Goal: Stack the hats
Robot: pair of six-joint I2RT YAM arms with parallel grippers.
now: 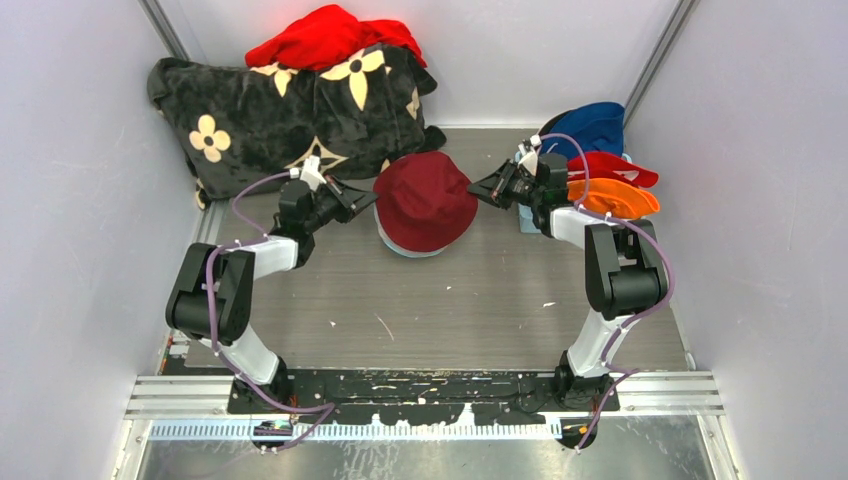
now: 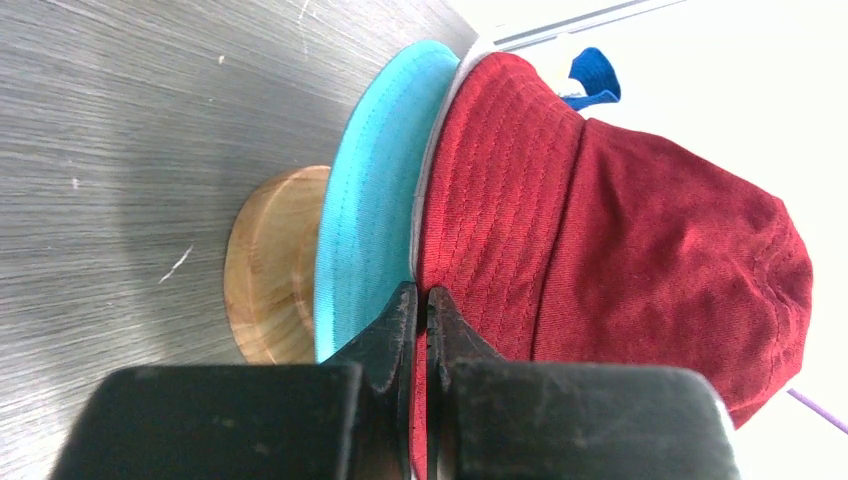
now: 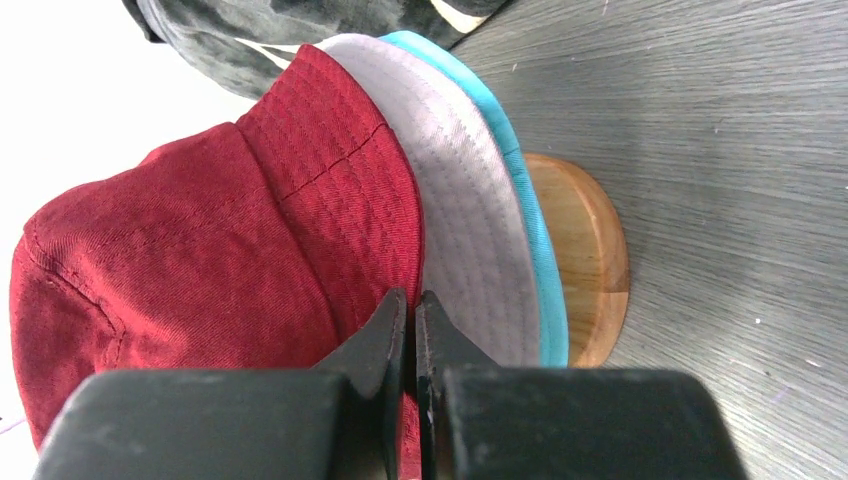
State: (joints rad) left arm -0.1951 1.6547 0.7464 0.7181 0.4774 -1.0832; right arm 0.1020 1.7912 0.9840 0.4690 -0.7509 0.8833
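Left claw (image 2: 420, 300) and right claw (image 3: 410, 305) each pinch the brim of the maroon hat (image 1: 425, 198); pulling unevenly could drag it off the grey hat (image 3: 470, 180) beneath

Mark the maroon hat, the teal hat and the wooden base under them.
maroon hat (image 1: 425, 195): top external view, on the crown.
teal hat (image 2: 370, 230): left wrist view, on the brim.
wooden base (image 3: 590, 270): right wrist view, on its exposed part beyond the brims.
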